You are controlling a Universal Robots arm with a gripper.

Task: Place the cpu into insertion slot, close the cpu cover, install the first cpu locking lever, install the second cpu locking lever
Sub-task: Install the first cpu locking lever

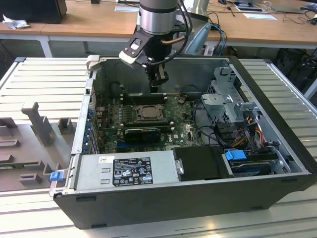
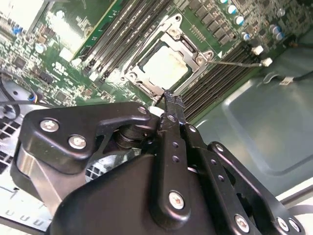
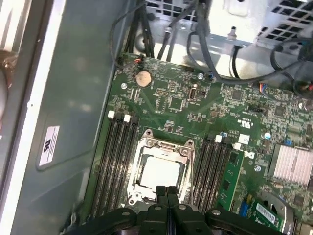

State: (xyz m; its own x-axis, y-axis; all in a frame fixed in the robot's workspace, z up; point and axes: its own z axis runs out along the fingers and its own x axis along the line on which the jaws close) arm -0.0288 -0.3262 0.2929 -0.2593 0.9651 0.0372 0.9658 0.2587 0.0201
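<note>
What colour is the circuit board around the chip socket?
The circuit board is green, clearest in the first wrist view.

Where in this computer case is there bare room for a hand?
Bare: the grey case wall beside the memory slots, and the ribbed table outside. Crowded: cables by the drive cage, and around the cpu.
</note>
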